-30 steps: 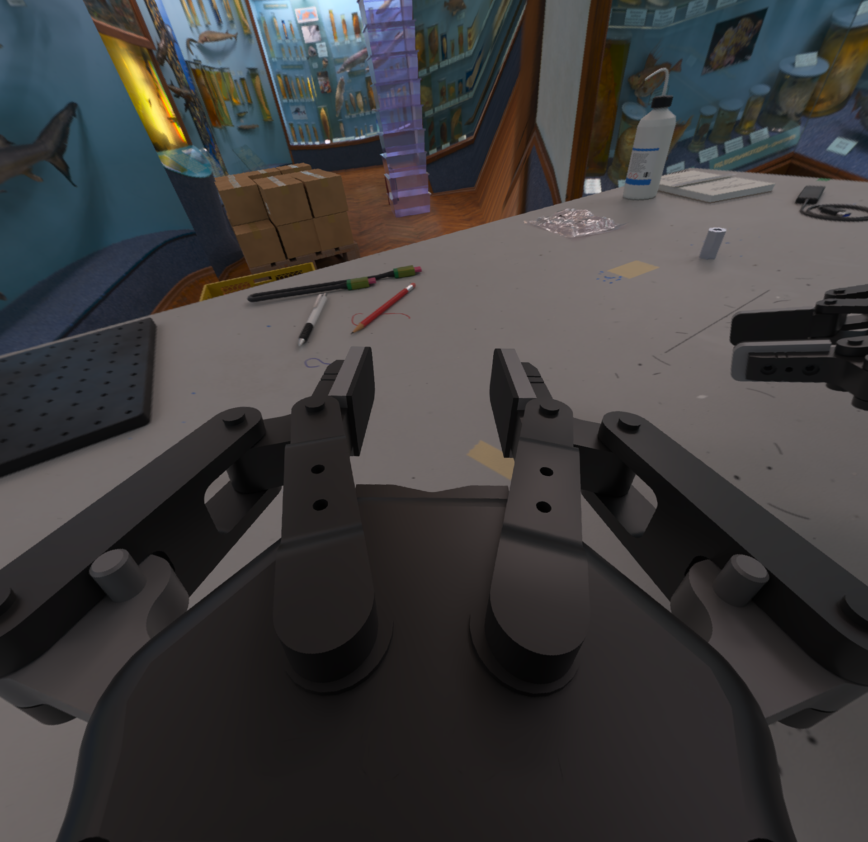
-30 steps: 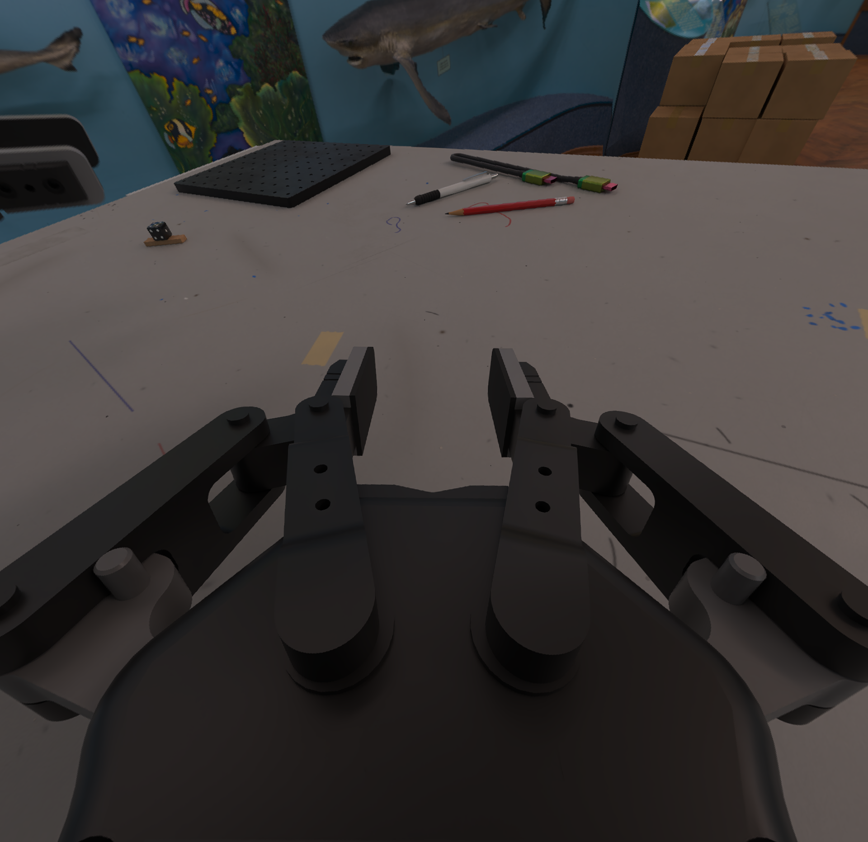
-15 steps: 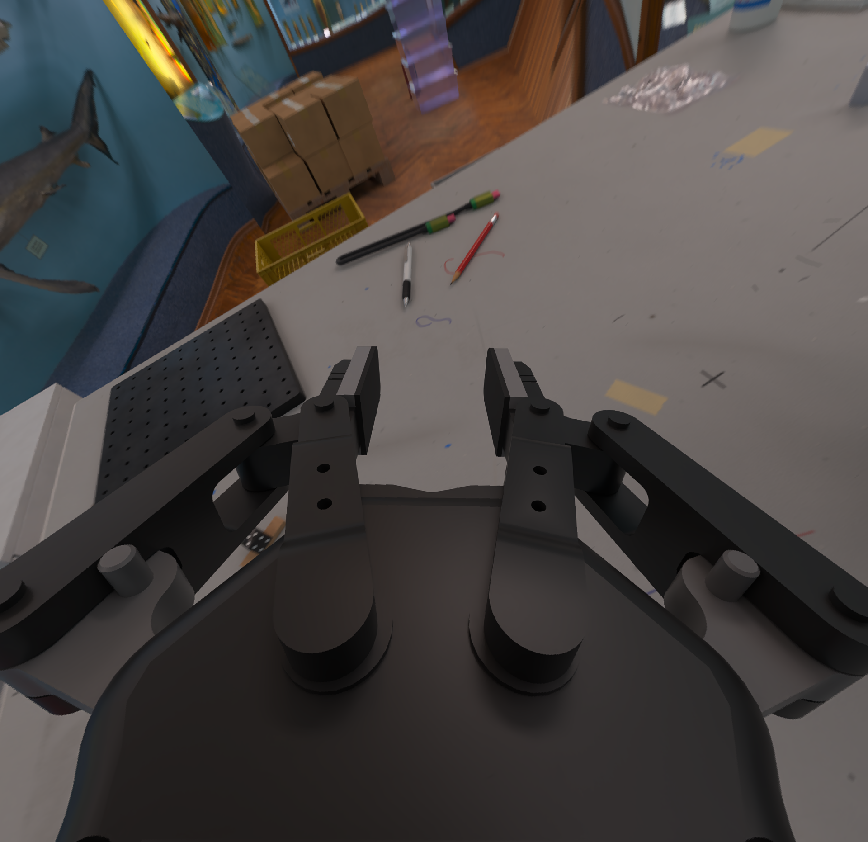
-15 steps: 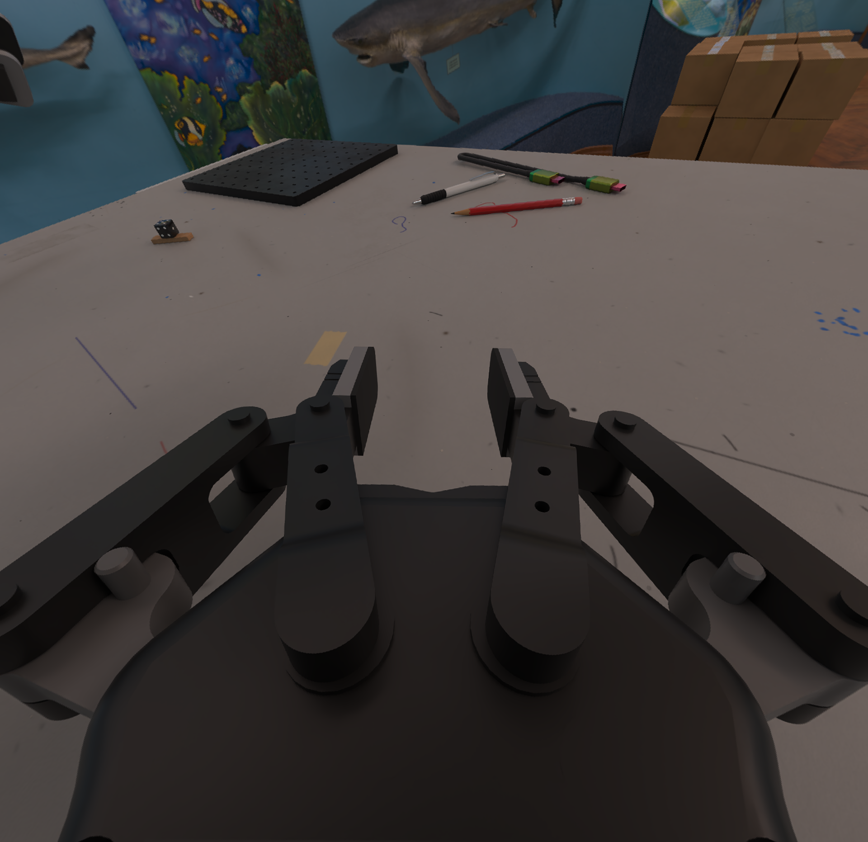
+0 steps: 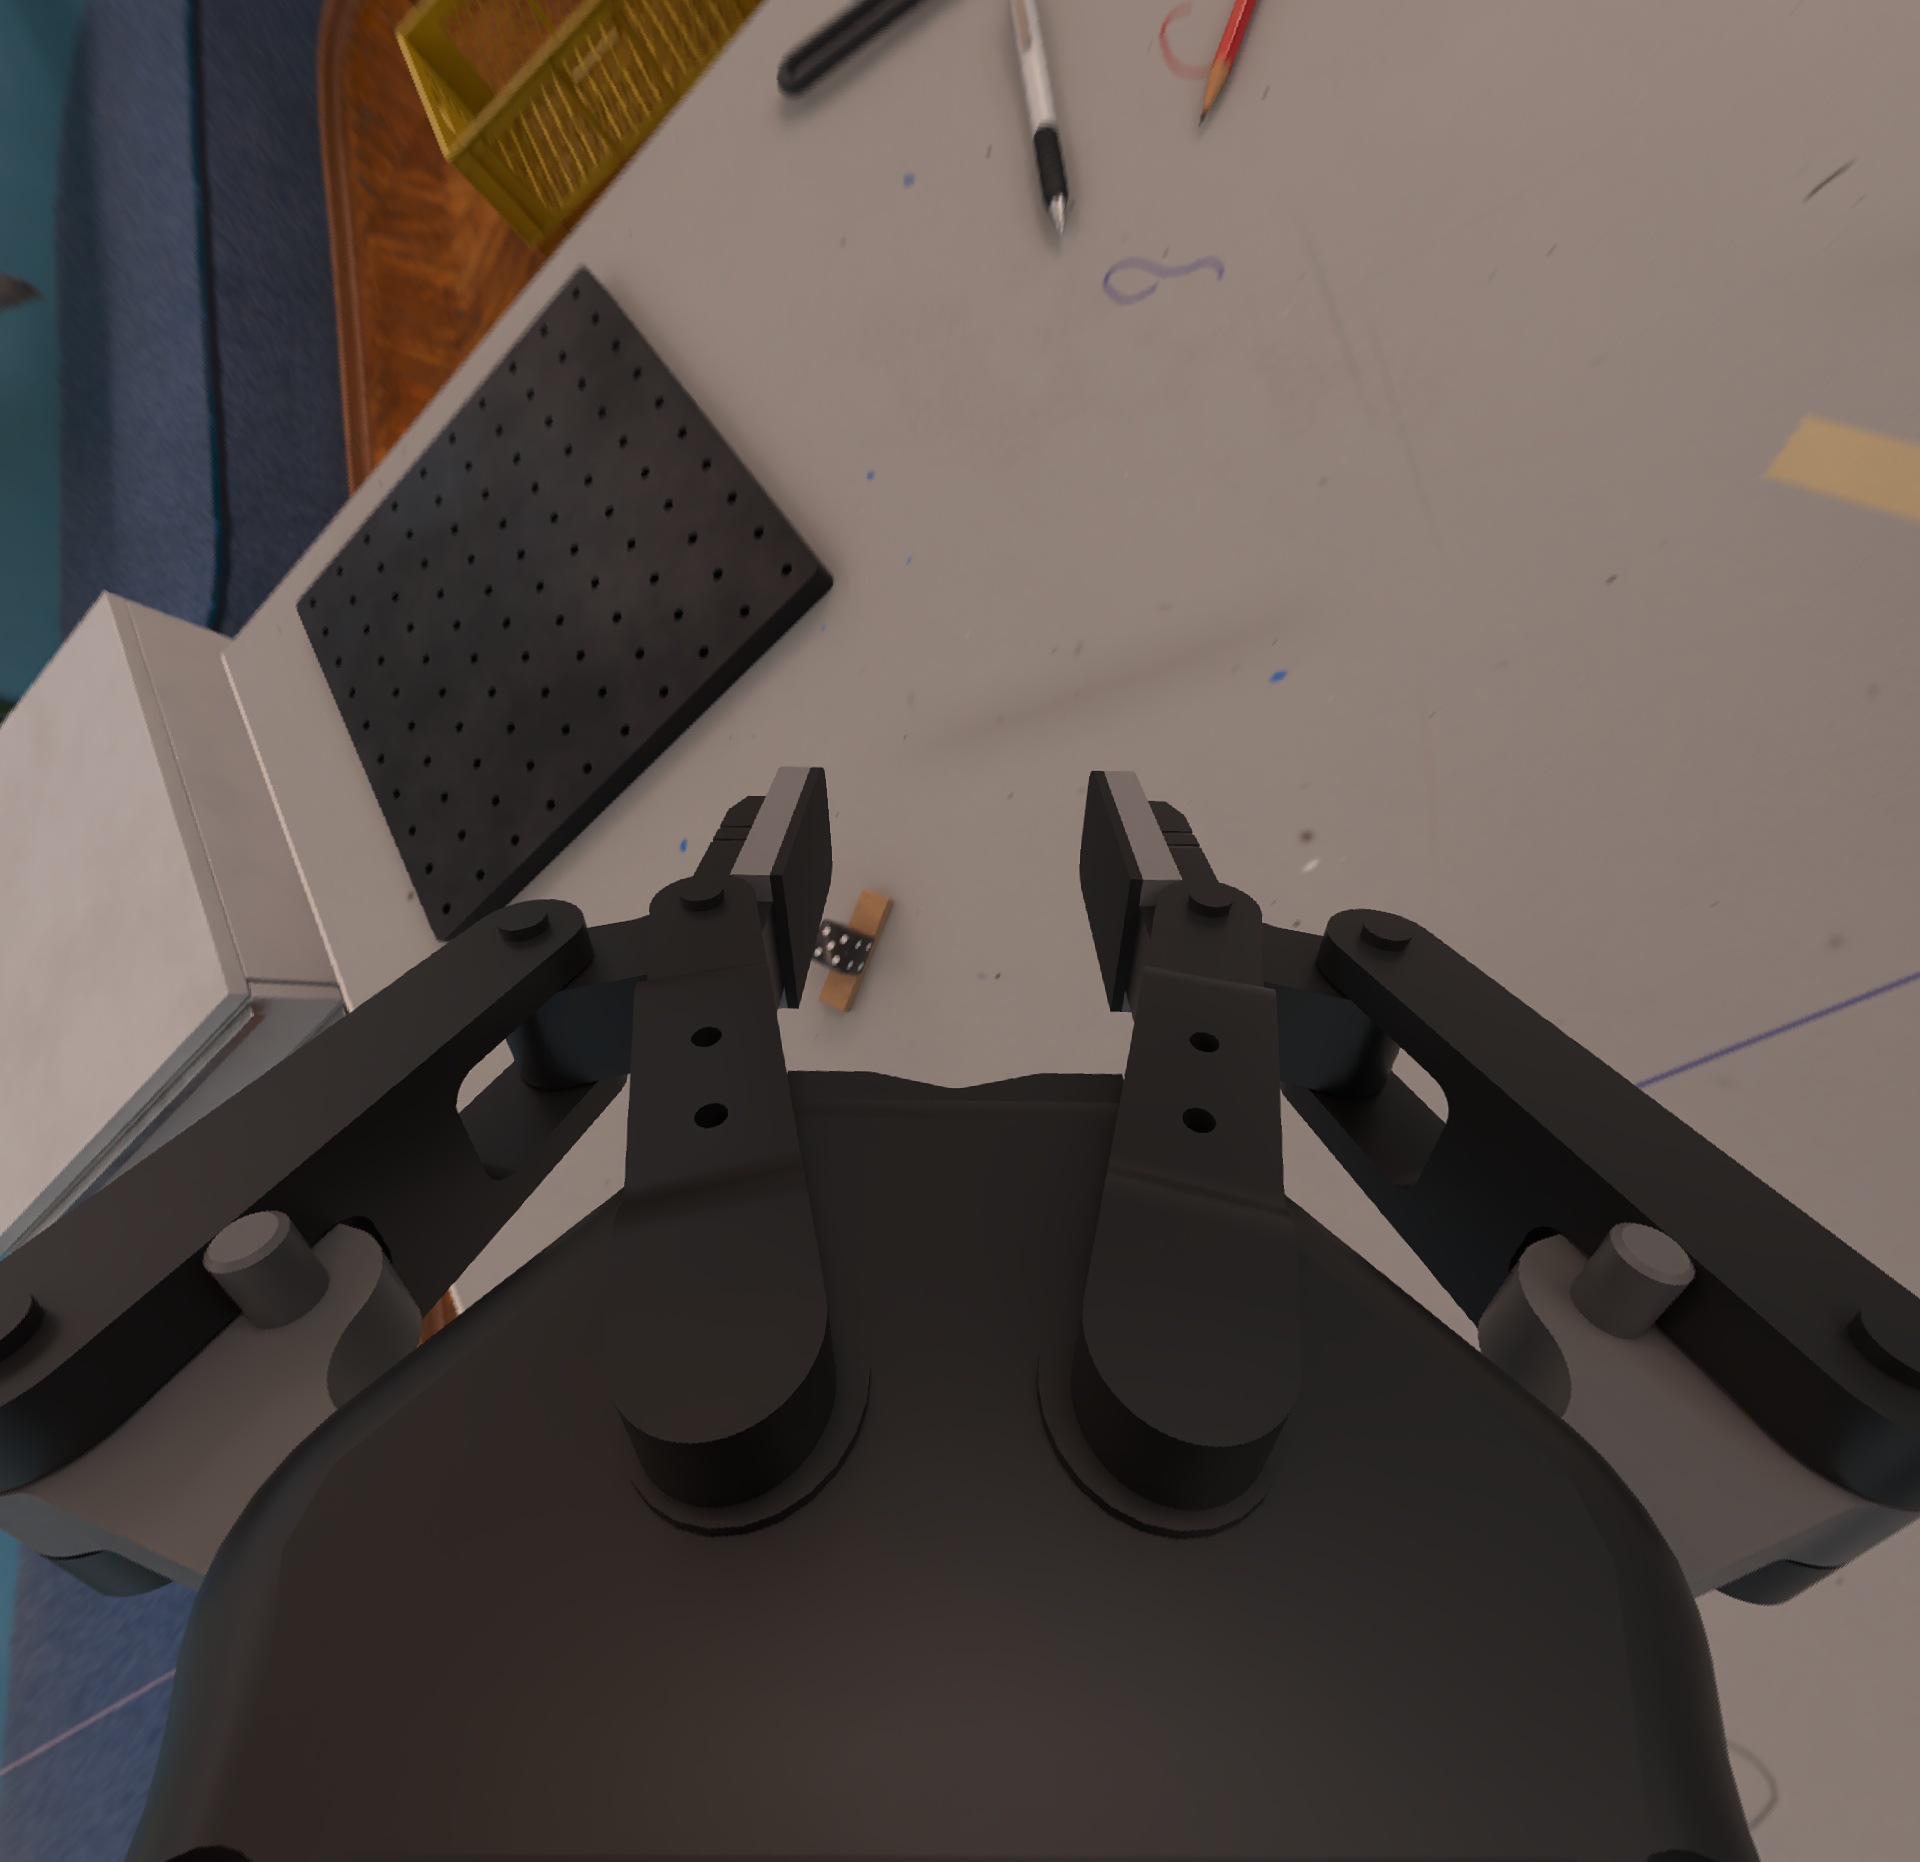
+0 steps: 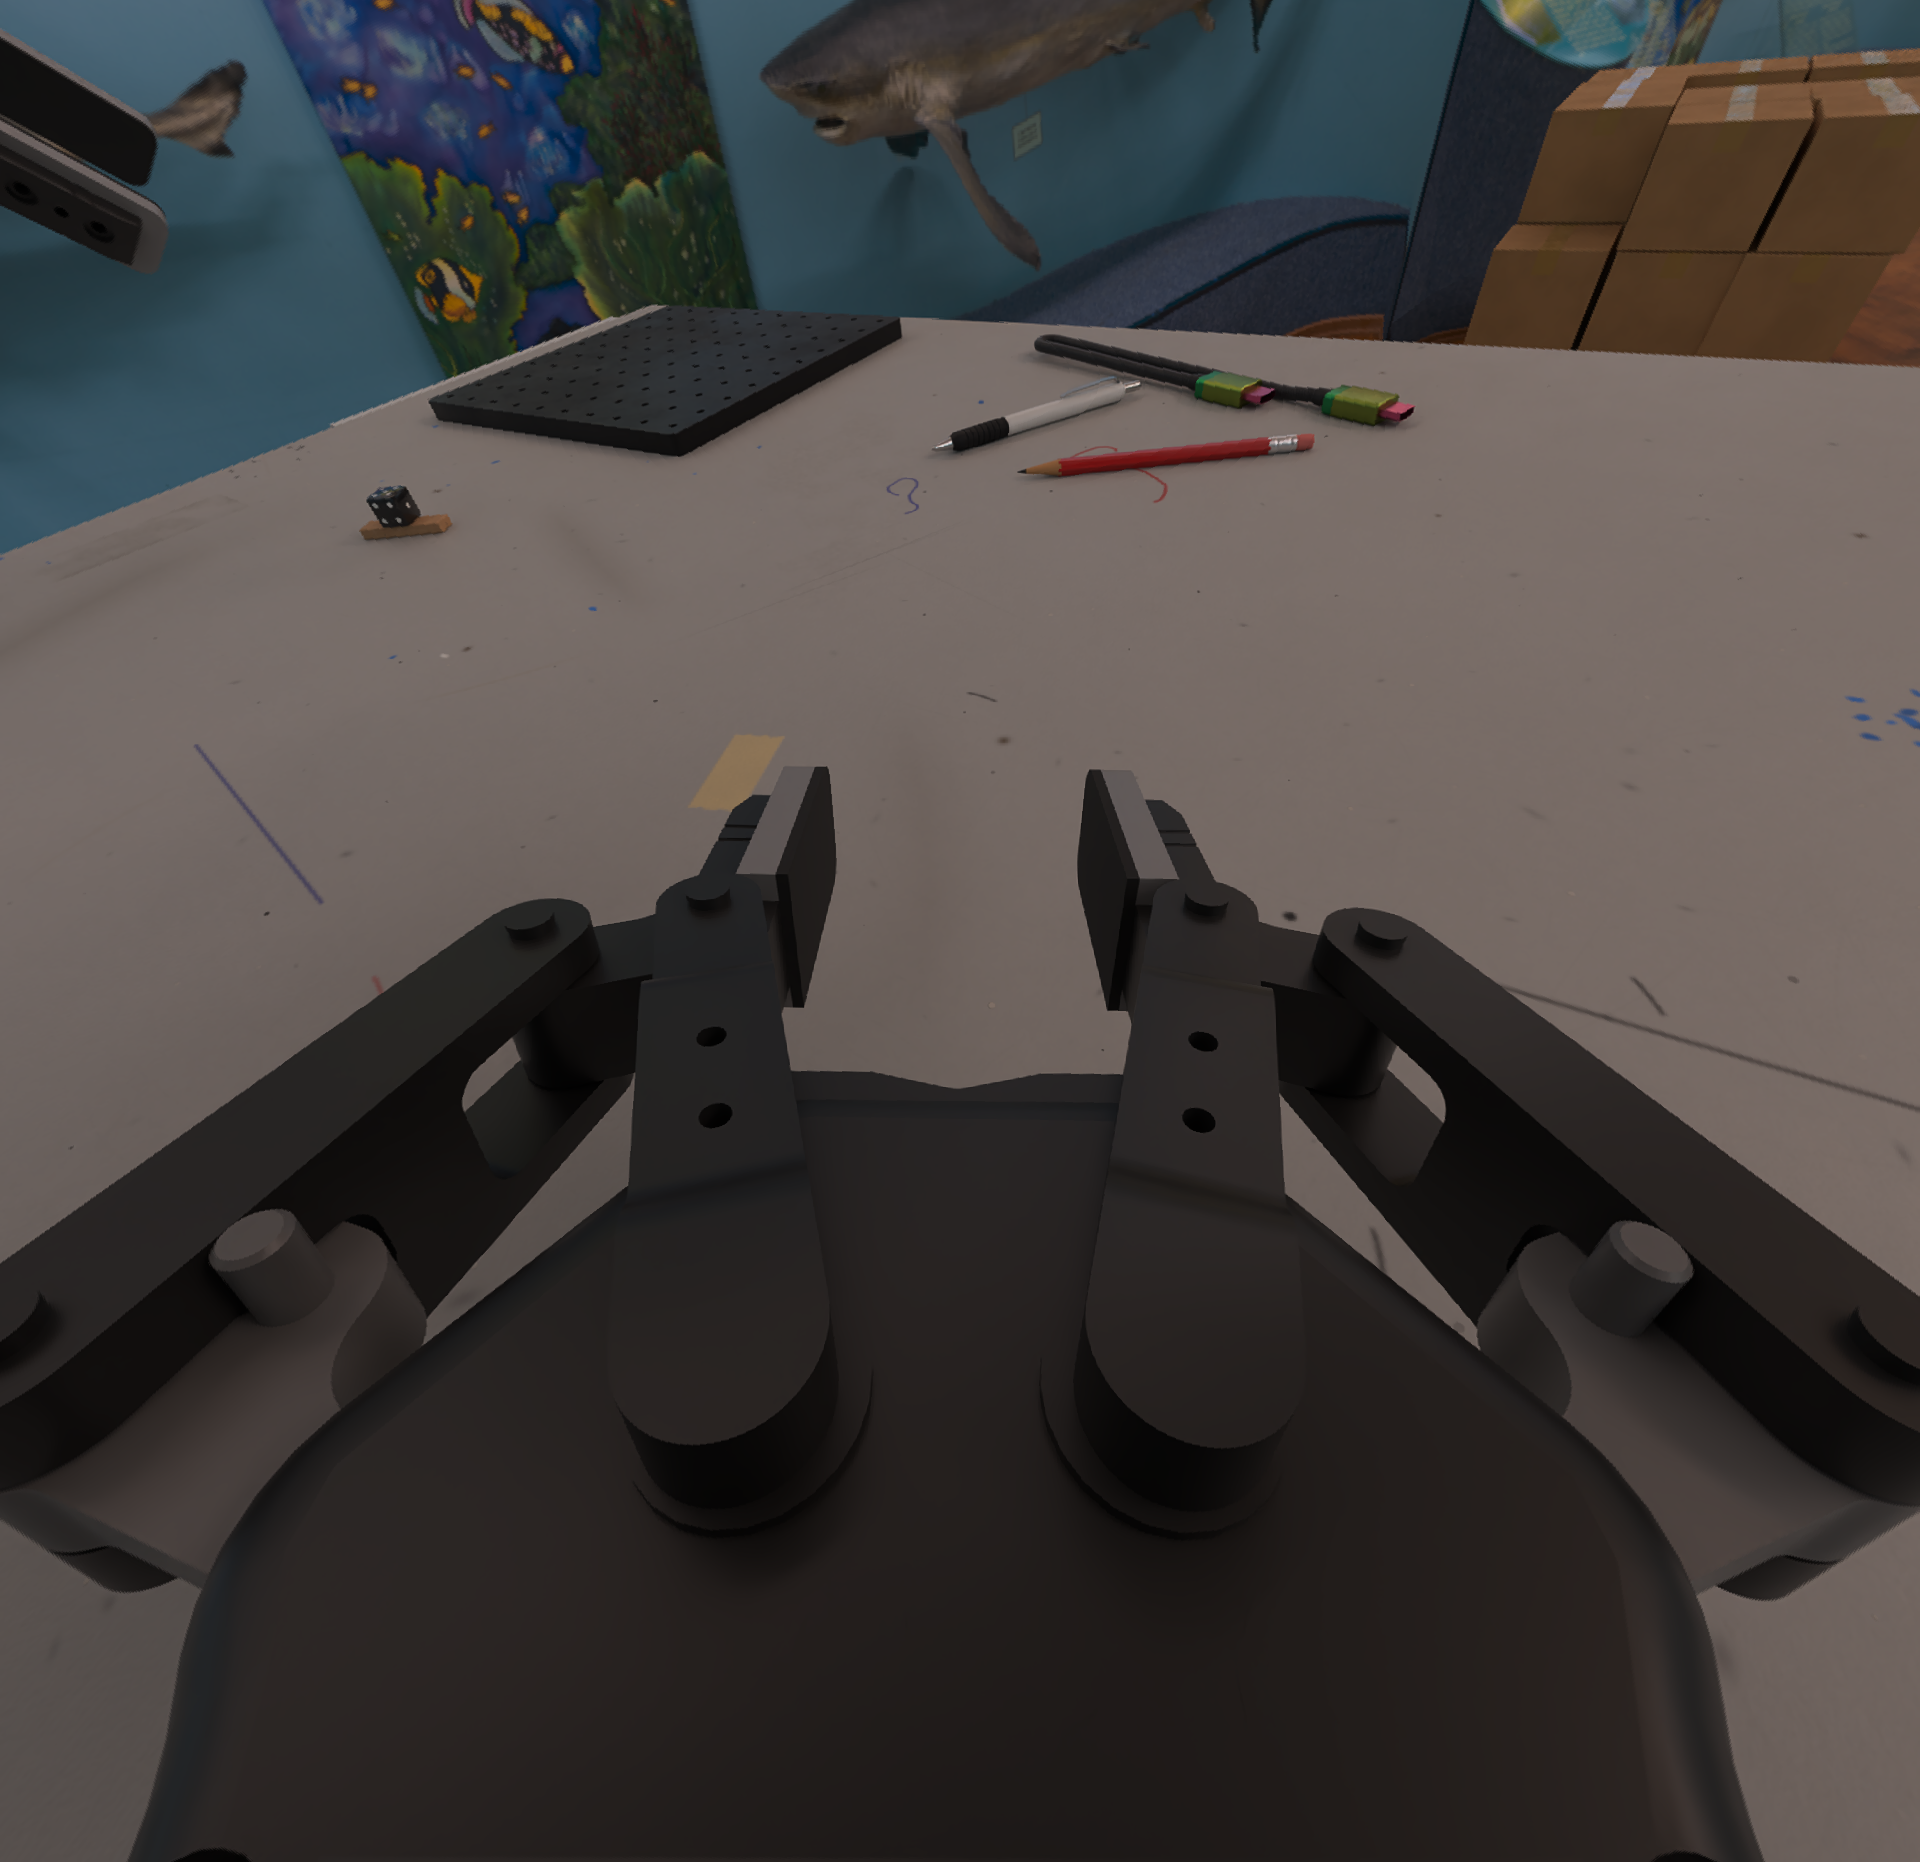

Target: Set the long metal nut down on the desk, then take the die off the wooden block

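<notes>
Looking down from well above, the left gripper (image 5: 956,882) hangs over the grey desk (image 5: 1455,773) with its jaws spread wide and nothing between them. The right gripper (image 6: 956,882) sits low and nearly level over open desk, its jaws equally wide and equally empty.

The black perforated board (image 5: 551,586) lies at about ten o'clock from the left gripper's fingers. Far off at twelve to one o'clock lie the pen (image 5: 1039,98) and the red pencil (image 5: 1236,25).

The wooden block (image 5: 858,948) is a thin tan strip on the desk, seen just inside the left pad in the left wrist view. In the right wrist view it lies far off at about ten o'clock. The die (image 5: 842,948), black with white pips, sits on top of it, partly hidden by that pad. The long metal nut shows in neither view, so I cannot tell where it is.

The main risk is alignment. The die lies off toward the left pad, not midway between the jaws, so a straight descent would probably bring that pad down on the die or the block and knock both aside. The block looks light and loose, and a low grasp could pinch it too and lift it with the die. The die is small, so an off-centre close may squirt it sideways. The board lies well off from the block, leaving room on that side for the outer linkage.
</notes>
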Motion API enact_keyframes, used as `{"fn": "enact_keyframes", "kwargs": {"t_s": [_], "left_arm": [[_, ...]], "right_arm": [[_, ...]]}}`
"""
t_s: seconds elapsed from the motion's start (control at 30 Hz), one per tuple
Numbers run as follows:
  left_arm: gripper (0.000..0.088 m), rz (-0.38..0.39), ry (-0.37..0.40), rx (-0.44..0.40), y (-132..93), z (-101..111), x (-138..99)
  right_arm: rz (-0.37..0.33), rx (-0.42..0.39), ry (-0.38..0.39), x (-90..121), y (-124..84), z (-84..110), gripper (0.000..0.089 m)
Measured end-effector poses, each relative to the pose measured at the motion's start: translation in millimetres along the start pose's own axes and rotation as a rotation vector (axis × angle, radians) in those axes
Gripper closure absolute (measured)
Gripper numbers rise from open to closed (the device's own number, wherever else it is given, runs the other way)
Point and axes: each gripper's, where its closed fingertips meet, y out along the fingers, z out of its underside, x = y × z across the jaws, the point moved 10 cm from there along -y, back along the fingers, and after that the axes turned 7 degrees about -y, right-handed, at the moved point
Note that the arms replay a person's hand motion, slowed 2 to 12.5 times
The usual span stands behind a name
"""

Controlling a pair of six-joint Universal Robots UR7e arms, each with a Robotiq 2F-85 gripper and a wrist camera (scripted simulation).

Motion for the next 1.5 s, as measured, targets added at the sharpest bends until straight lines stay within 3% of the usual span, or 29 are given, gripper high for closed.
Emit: {"fn": "enact_keyframes", "kwargs": {"t_s": [0.47, 0.8, 1.13, 1.5], "left_arm": [[0.0475, 0.025, 0.111, 0.315, 44, 1, 48], [0.0481, 0.063, 0.197, 0.510, 77, 9, 58], [0.0481, 0.069, 0.266, 0.617, 101, 19, 59], [0.0488, 0.096, 0.288, 0.699, 117, 27, 56]], "right_arm": [[-0.020, -0.006, 0.014, -2, 2, -2.1, 0.0473], [-0.034, -0.009, 0.032, -4, 3, -3.3, 0.0474], [-0.050, -0.014, 0.050, -6, 4, -4.4, 0.0479], [-0.065, -0.023, 0.069, -9, 4, -4.5, 0.0483]]}}
